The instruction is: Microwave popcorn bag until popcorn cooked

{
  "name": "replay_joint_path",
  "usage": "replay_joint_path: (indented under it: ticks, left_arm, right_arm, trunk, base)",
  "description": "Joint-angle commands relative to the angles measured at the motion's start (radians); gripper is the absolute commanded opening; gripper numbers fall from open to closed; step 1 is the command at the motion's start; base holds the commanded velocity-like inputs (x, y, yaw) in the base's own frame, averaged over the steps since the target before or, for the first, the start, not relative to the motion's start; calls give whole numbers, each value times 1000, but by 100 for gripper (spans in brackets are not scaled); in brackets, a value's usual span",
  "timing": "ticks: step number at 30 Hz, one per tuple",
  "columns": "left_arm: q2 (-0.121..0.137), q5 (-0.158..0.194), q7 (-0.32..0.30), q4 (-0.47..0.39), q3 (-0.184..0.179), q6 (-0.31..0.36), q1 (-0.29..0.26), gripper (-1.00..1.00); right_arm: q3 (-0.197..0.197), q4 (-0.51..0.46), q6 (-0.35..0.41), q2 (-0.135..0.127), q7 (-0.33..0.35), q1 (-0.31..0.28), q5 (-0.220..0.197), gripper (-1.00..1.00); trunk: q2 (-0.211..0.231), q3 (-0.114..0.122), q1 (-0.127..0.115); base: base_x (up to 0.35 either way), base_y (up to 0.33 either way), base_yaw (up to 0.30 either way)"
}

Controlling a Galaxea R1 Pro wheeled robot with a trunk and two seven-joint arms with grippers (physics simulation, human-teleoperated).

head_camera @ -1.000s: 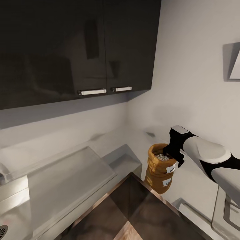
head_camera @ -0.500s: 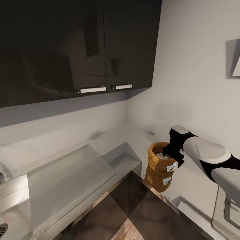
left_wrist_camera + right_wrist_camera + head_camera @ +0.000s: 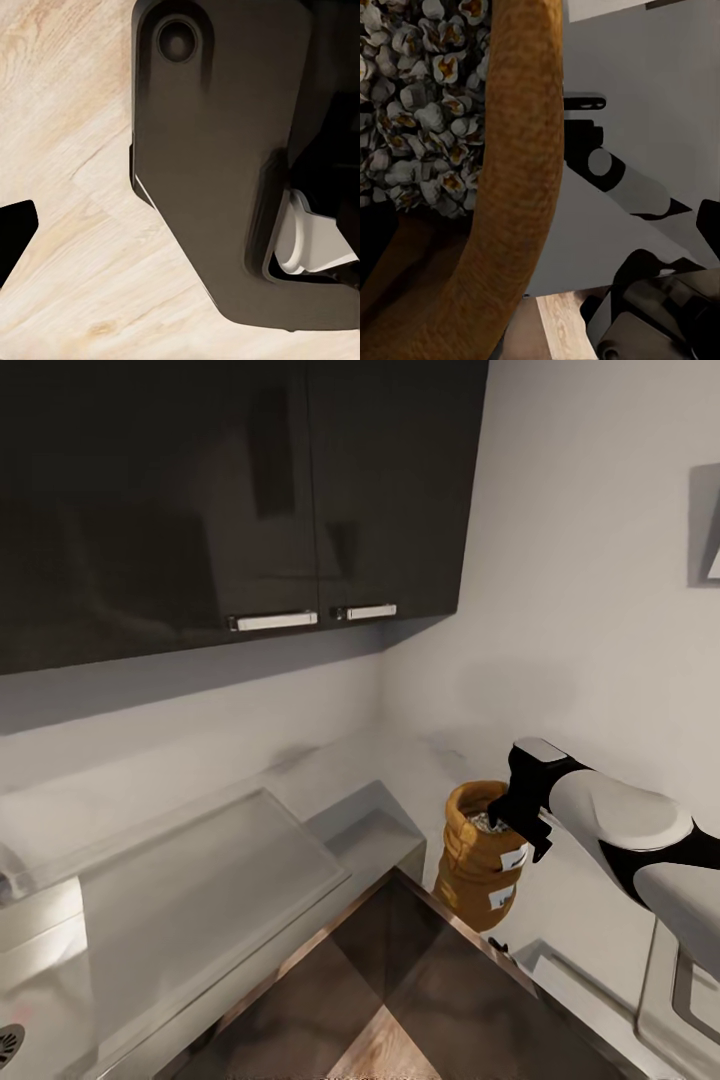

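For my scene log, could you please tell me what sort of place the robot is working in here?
Most likely a kitchen: dark wall cabinets with bar handles hang over a long grey countertop, and the right gripper is open around the rim of a popcorn bag with popcorn inside.

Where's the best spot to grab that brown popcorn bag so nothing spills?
Probably the rolled rim of the bag, pinched from above. It stands upright with its mouth open and popcorn heaped inside, and its sides bulge wide. The right gripper sits at that rim on the right side.
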Motion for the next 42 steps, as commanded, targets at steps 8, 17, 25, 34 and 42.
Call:
replay_joint_path:
  ticks: [8,17,25,34,42]
  left_arm:
    - [-2,1,0,-4,6,8,1,100]
    - [-2,1,0,-4,6,8,1,100]
    - [-1,1,0,-4,6,8,1,100]
    - [-2,1,0,-4,6,8,1,100]
    - [-2,1,0,-4,6,8,1,100]
  right_arm:
    - [8,-1,6,0,-1,-1,-55,100]
    - [8,-1,5,0,-1,-1,-67,100]
    - [8,-1,5,0,-1,0,-67,100]
    - [8,-1,5,0,-2,1,-67,-100]
    - [8,-1,6,0,-3,1,-67,-100]
  trunk:
    - [-2,-15,1]
    - [-2,-29,1]
    - [-2,-35,1]
    - [-2,-36,1]
    - [-2,-35,1]
  base:
    - [0,0,0]
    - [0,0,-7]
    - [0,0,-5]
    - [0,0,0]
    - [0,0,0]
